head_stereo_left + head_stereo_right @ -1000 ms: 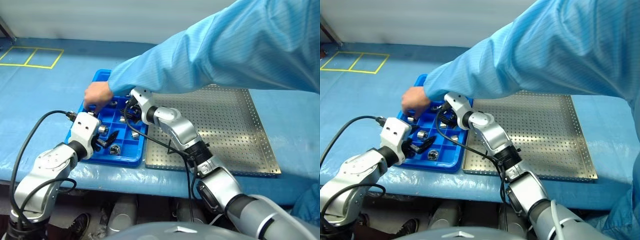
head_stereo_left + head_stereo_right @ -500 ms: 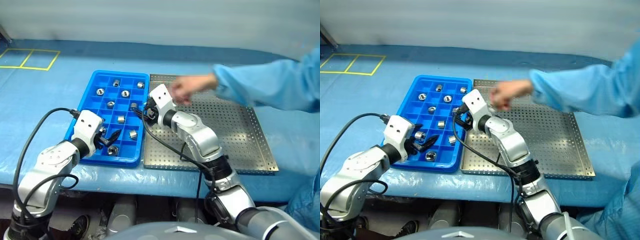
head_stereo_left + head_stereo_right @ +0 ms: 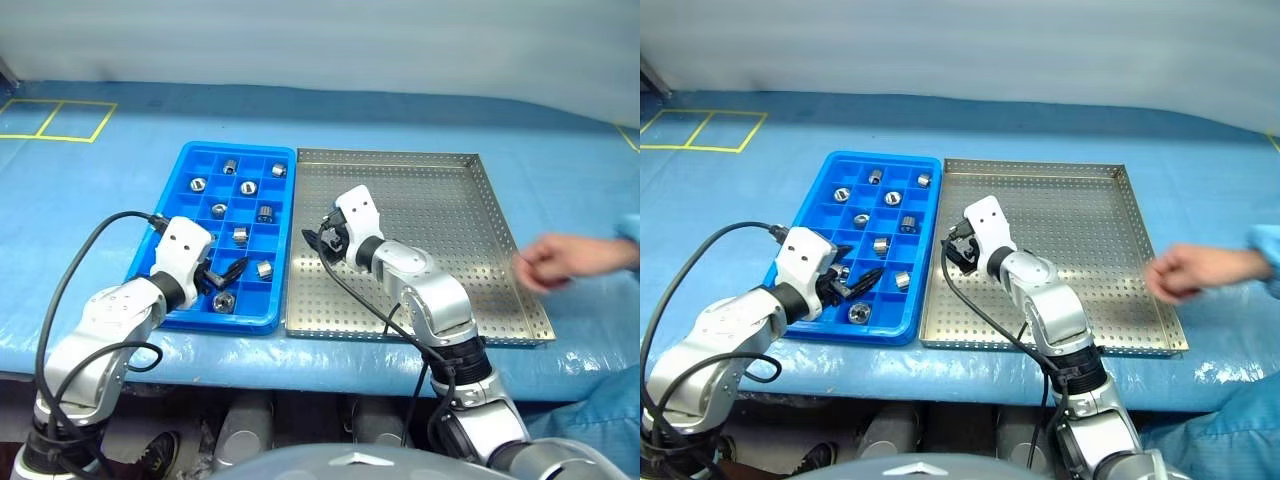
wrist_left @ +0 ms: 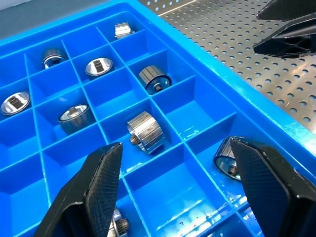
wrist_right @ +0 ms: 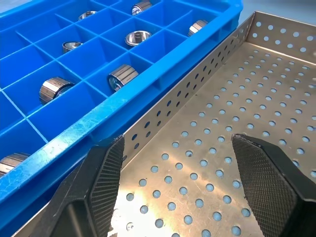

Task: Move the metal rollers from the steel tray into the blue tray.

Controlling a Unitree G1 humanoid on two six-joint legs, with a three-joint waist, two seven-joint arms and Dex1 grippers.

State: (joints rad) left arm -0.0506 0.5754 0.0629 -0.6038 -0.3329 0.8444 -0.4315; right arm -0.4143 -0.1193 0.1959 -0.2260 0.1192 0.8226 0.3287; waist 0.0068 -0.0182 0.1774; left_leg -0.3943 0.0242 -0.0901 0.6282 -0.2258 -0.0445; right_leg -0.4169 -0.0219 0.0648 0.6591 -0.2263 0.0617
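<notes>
Rollers sat in the blue tray [image 3: 196, 162] — both grippers empty.
Metal rollers [image 3: 241, 235] lay upper-left of the right gripper [image 3: 322, 238], which was over the steel tray [image 3: 450, 220]; left gripper [image 3: 222, 275] above them — fingers apart.

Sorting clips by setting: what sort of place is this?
Likely a factory or lab parts-handling bench: a perforated steel tray beside a blue tray of metal rollers, a blue-covered table, and a person's hand in a cleanroom-style sleeve.

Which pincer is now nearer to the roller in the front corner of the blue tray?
Left. The left pincer hovers right by that roller in the blue tray; the right pincer is over the steel tray.
</notes>
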